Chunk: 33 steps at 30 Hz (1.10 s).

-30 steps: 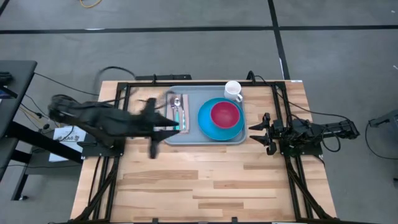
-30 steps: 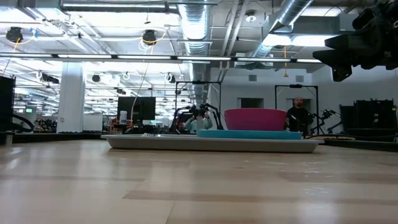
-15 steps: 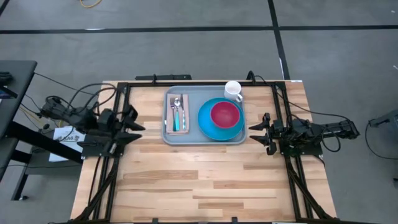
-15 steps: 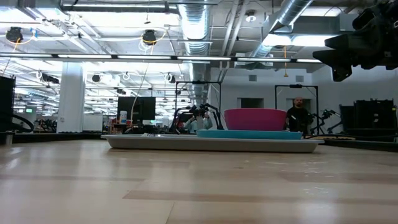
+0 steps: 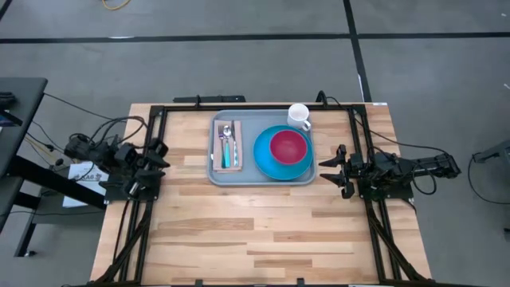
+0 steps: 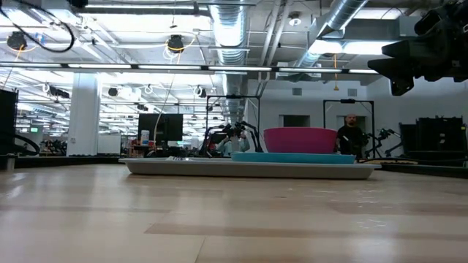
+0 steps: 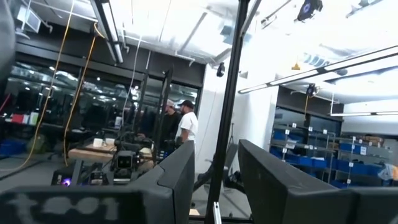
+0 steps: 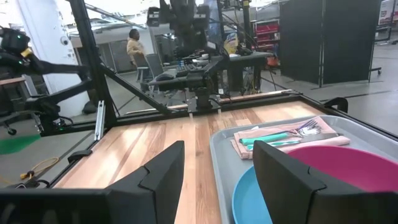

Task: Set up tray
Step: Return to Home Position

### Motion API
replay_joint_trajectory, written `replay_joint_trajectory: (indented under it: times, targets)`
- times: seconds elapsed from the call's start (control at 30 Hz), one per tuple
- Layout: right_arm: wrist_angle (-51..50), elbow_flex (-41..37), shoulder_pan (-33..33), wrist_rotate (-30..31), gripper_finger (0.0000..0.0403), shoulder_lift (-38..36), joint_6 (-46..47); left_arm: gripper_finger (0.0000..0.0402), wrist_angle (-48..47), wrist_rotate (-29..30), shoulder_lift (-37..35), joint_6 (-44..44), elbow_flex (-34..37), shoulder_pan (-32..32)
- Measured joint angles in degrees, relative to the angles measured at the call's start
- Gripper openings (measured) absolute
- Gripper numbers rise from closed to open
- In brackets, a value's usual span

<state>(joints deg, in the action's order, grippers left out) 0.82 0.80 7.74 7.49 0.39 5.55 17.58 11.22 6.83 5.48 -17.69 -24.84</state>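
The grey-blue tray lies flat on the wooden table's far middle and shows edge-on in the low view. On it are a round blue plate carrying a red bowl, and a pink napkin with cutlery on top. A white mug stands on the tray's far right corner. My left gripper is open and empty at the table's left edge. My right gripper is open and empty just right of the tray; its wrist view shows the tray ahead.
Black frame rails run along both sides of the table and across its far edge. The near half of the table top is bare wood. People stand in the room beyond the table.
My left gripper has drawn back from over the napkin and cutlery on the tray's left part toward the table's left edge, and is still moving. The napkin and cutlery lie on the tray. My right arm has kept still.
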Motion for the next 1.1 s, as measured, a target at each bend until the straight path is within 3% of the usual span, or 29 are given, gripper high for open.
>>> replay_joint_trajectory:
  times: [0.2, 0.77, 0.93, 1.1]
  targets:
    - [0.0, 0.01, 0.0, 0.0, 0.0182, -0.01, 0.0, 0.0112, 0.03, 0.02, -6.83, 0.25, 5.08, 0.0]
    - [-0.02, 0.0, 0.0, 0.0, 0.0182, 0.01, -0.01, 0.0112, 3.1, 0.89, -6.62, 5.81, 14.48, 0.02]
    - [-0.02, 0.0, -0.01, 0.0, 0.0182, 0.01, 0.0, 0.0112, 2.22, 3.7, -6.6, 5.5, 17.01, 0.0]
    - [-0.02, 0.01, -0.01, 0.0, 0.0182, 0.0, -0.01, 0.0112, -4.73, 11.48, -6.57, 6.82, 17.07, 0.07]
